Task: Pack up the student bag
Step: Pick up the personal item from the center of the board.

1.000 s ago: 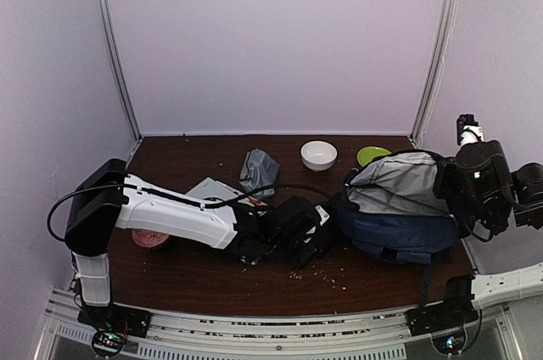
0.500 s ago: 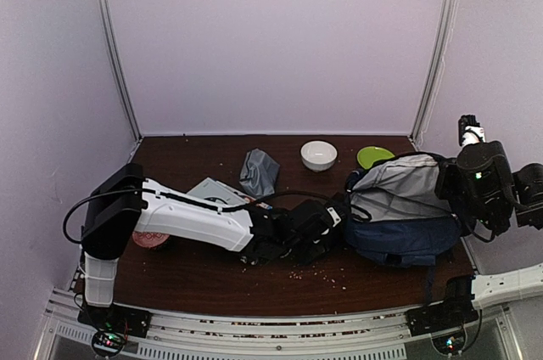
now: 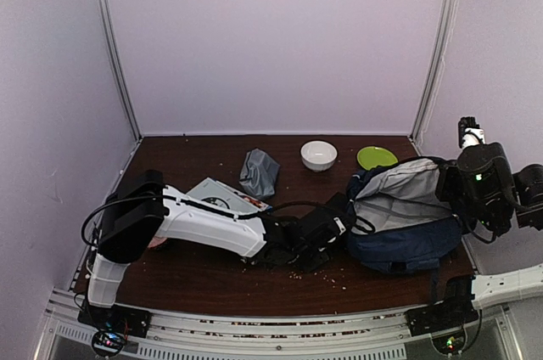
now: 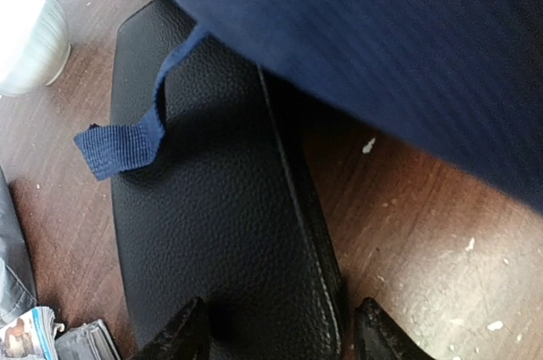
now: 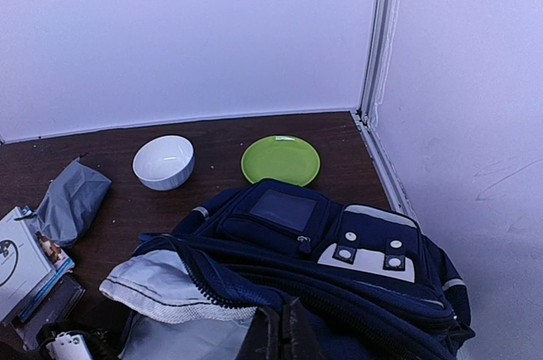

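Observation:
The student bag [image 3: 399, 237], navy with a pale grey lining, lies on its side at the right of the table with its mouth gaping to the left. My right gripper [image 5: 284, 334] is shut on the zip edge of the student bag [image 5: 339, 250] and holds the mouth up. A flat black leather-look case [image 4: 221, 233] lies on the table, its far end under the bag's blue fabric [image 4: 382, 54]. My left gripper [image 4: 280, 339] stands open at the case's near end: one finger over the case, the other beside its edge. From above, the left gripper [image 3: 339, 220] sits at the bag's mouth.
A white bowl [image 3: 318, 154] and a green plate [image 3: 377, 156] stand at the back. A grey pouch [image 3: 259, 171] and a stack of booklets [image 3: 222, 197] lie left of centre. Crumbs [image 3: 322, 275] dot the front of the table. A loose blue strap [image 4: 119, 143] lies over the case.
My left arm has come down a little, and the black case has stayed at the bag's mouth. The bag has shifted slightly right. The right gripper has stayed shut.

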Controlling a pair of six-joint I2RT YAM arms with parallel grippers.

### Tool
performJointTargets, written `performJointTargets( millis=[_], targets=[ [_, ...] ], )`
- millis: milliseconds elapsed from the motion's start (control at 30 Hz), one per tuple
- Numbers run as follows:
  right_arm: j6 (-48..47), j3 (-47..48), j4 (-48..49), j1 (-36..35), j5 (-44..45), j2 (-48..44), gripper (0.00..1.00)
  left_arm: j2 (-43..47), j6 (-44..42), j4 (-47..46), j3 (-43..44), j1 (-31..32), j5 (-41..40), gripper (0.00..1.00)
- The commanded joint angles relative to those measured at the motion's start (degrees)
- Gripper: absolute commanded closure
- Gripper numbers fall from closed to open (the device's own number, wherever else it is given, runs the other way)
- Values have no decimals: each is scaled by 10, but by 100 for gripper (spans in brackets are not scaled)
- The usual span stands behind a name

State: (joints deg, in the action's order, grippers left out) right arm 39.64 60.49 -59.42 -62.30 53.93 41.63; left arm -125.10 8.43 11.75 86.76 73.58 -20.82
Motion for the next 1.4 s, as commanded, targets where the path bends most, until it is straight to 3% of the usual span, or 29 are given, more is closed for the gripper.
performJointTargets(
  millis=[0,100,167,300,433,900,1267,1367],
  targets=[
    [14,7,33,4,39,-10,100,-27,6,26,23,2,-39,4],
    [15,8,34,4,37,-11,100,-27,21,38,23,-3,-74,16],
    [13,8,36,4,34,-11,100,-17,27,37,13,-6,-92,31],
    [13,4,42,4,30,-12,100,20,28,27,-21,-7,-132,71],
    [11,1,49,4,22,-12,100,76,27,31,-63,-7,-159,98],
    [-12,-3,79,4,5,-8,100,354,69,138,-170,-6,-173,100],
    [-27,-28,121,4,-51,18,100,525,148,248,-199,-3,-108,100],
    [-32,-50,166,4,-82,29,100,595,155,223,-228,-3,-33,100]
  ],
)
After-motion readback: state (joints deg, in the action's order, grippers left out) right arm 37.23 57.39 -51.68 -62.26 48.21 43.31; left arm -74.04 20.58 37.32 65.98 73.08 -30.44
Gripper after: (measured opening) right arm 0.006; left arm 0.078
